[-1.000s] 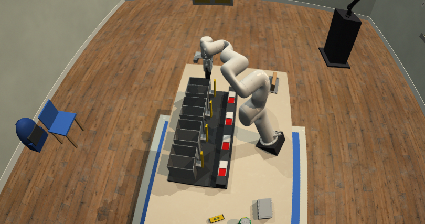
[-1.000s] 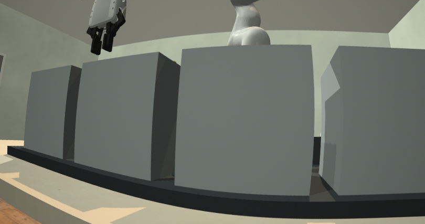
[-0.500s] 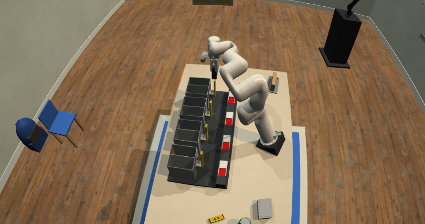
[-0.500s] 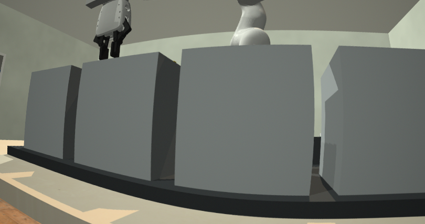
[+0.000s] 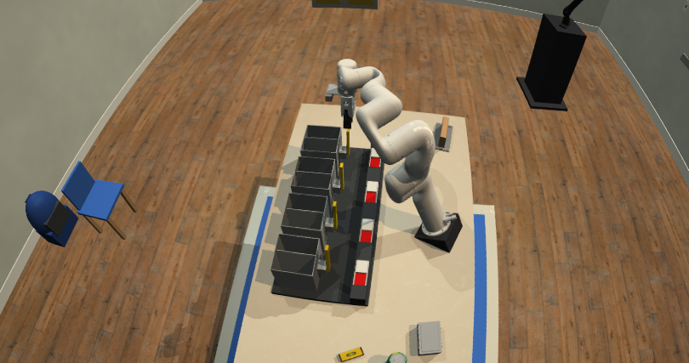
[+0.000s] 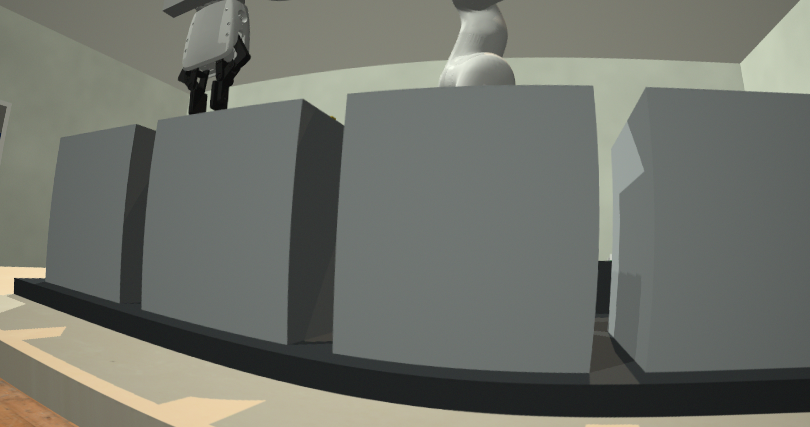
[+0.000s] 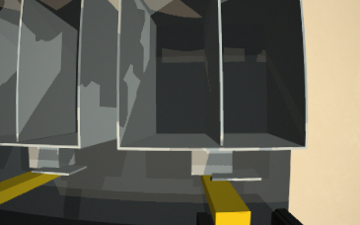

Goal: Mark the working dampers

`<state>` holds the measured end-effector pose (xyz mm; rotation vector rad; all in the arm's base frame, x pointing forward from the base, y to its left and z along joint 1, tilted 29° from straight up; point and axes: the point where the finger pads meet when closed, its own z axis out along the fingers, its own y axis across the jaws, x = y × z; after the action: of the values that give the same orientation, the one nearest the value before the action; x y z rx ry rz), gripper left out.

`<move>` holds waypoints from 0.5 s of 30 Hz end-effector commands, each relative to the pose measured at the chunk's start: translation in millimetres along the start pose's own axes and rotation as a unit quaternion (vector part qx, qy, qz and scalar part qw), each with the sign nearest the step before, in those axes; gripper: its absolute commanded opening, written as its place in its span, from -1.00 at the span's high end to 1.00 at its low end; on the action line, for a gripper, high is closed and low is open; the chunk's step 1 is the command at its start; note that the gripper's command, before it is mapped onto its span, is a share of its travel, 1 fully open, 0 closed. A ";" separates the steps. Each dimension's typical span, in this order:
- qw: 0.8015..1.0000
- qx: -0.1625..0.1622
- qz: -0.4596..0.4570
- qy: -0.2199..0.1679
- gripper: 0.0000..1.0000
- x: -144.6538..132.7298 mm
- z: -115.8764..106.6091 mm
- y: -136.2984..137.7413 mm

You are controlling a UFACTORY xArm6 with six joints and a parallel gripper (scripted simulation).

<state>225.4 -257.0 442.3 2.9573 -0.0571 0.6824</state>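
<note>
Above the yellow lever (image 5: pixel 348 143) (image 7: pixel 227 197) of the end damper (image 5: pixel 325 137) (image 6: pixel 90 208) (image 7: pixel 221 74), I hold my jaws (image 5: pixel 347 125) (image 6: pixel 208 109) pointing down, parted partway with nothing gripped. From the wrist I see that lever's bright tip showing in the gap between my two black fingers, though I cannot tell whether either one touches it. The end damper is the one farthest from the yellow level (image 5: pixel 350 354), and its open top shows a dividing wall inside. Next along the row come the second damper (image 5: pixel 312 173) (image 6: pixel 226 225) (image 7: pixel 79 74), the third damper (image 5: pixel 304 211) (image 6: pixel 464 225) and the fourth damper (image 5: pixel 294 252) (image 6: pixel 725 225), all upright on one dark board (image 5: pixel 337 291) (image 6: pixel 226 353), each behind its own slider. Their levers, the second lever (image 5: pixel 341 176) (image 7: pixel 20 187), third lever (image 5: pixel 334 215) and fourth lever (image 5: pixel 327 258), stand on the side facing the sliders. All four sliders show red: the end slider (image 5: pixel 374 161), second slider (image 5: pixel 370 196), third slider (image 5: pixel 366 235) and fourth slider (image 5: pixel 360 278). My arm partly hides the end one's white cover. The board rests on a pale surface (image 5: pixel 409 307) (image 6: pixel 113 367) (image 7: pixel 342 113), where a grey box-like item (image 5: pixel 429 337) lies near a green-rimmed can (image 5: pixel 396 358) and, at the opposite end, a wooden block (image 5: pixel 444 132) sits on a grey plate.
</note>
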 end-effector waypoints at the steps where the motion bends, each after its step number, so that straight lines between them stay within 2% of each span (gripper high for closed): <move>1: 1.000 -0.002 -0.001 0.001 0.22 0.7 1.1 0.3; 15: 1.000 -0.002 -0.001 0.001 0.22 0.9 21.1 0.5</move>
<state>233.5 -259.2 425.7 2.9578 -0.0570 0.6820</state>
